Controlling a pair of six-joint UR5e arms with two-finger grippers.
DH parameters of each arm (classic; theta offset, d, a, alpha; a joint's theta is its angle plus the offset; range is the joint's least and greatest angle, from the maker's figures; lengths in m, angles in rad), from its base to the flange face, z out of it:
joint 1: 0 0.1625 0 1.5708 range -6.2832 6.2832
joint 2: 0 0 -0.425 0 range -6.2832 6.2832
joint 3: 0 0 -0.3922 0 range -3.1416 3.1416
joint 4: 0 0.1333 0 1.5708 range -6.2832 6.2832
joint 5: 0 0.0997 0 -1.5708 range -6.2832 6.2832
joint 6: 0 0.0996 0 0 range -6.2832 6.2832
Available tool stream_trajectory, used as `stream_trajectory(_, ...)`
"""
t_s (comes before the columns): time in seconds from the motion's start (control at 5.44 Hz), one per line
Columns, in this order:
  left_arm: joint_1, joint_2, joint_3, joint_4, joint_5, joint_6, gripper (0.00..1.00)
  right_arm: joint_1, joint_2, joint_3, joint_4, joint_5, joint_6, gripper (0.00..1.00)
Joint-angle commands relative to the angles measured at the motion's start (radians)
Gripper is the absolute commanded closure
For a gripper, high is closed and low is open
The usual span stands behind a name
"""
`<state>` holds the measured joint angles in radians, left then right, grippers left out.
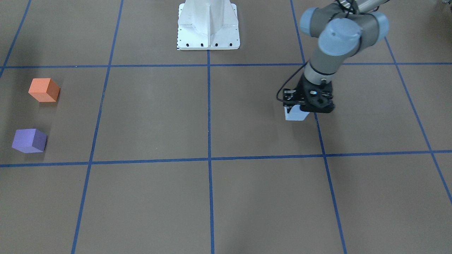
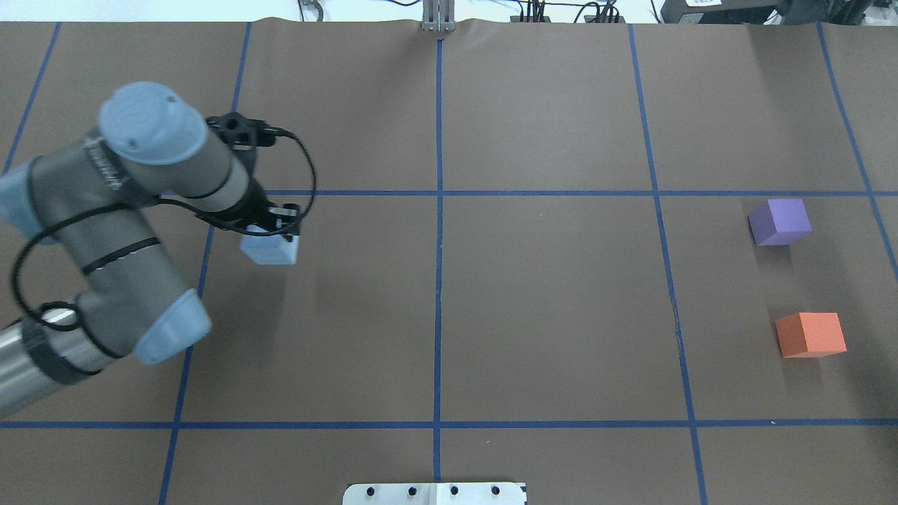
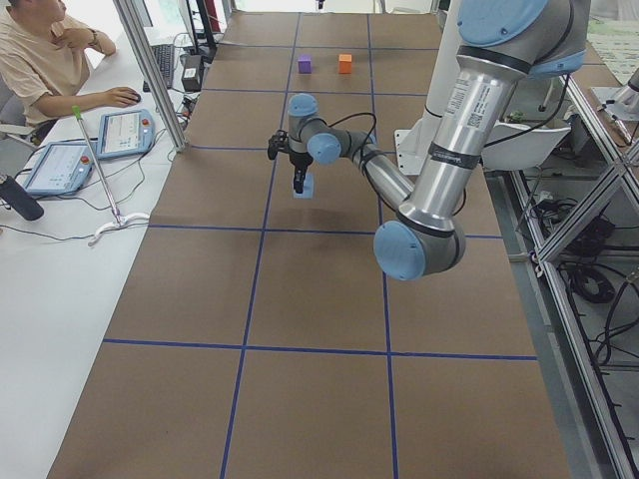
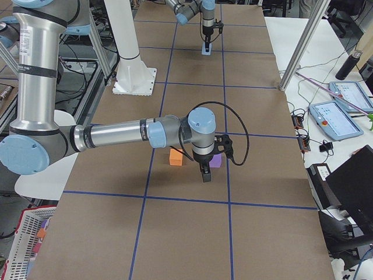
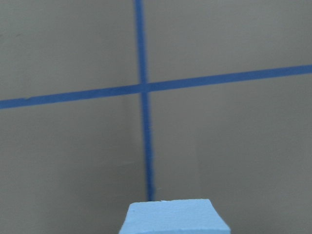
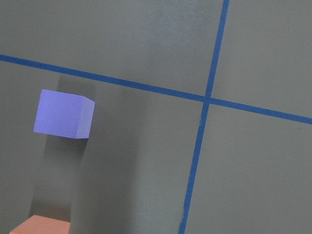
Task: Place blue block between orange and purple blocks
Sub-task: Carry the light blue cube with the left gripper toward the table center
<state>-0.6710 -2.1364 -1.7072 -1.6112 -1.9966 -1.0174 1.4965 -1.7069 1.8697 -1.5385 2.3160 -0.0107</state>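
on the robot's left half of the table (image 2: 547, 315), the blue block (image 2: 270, 250) is clamped between the fingers of the left gripper (image 2: 275, 230), which comes down on it from above, close to a crossing of blue tape lines (image 2: 438, 280). whether the block touches the brown surface i cannot tell. well apart from it, on the right half, the purple block (image 2: 779, 221) and the orange block (image 2: 810, 334) lie with a gap between them, the orange one nearer the robot. the right gripper (image 4: 206, 174) hangs near those two, pointing down; it shows only from the side, so i cannot tell how its fingers stand.
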Motion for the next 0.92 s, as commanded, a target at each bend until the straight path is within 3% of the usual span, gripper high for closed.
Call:
stream_trajectory(0.0,0.127,-0.33,0.31,0.01,0.077,-0.099,1.0,-0.002,-0.002,-0.003,0.009,0.0,0.002,0.0)
stream_trajectory(0.18,0.146,-0.339,0.322,-0.012,0.078,-0.131,1.0,-0.004,0.0,-0.003,0.009,0.002,0.003,0.0)
stream_trajectory(0.37,0.155,-0.336,0.324,-0.012,0.079,-0.132,0.65,-0.004,0.0,-0.003,0.011,0.003,0.002,0.0)
stream_trajectory(0.55,0.16,-0.335,0.324,-0.016,0.128,-0.13,0.03,-0.004,0.0,-0.003,0.011,0.003,0.0,0.0)
stream_trajectory(0.74,0.171,-0.336,0.317,-0.016,0.163,-0.136,0.0,-0.008,0.003,0.0,0.039,0.003,-0.002,0.0)
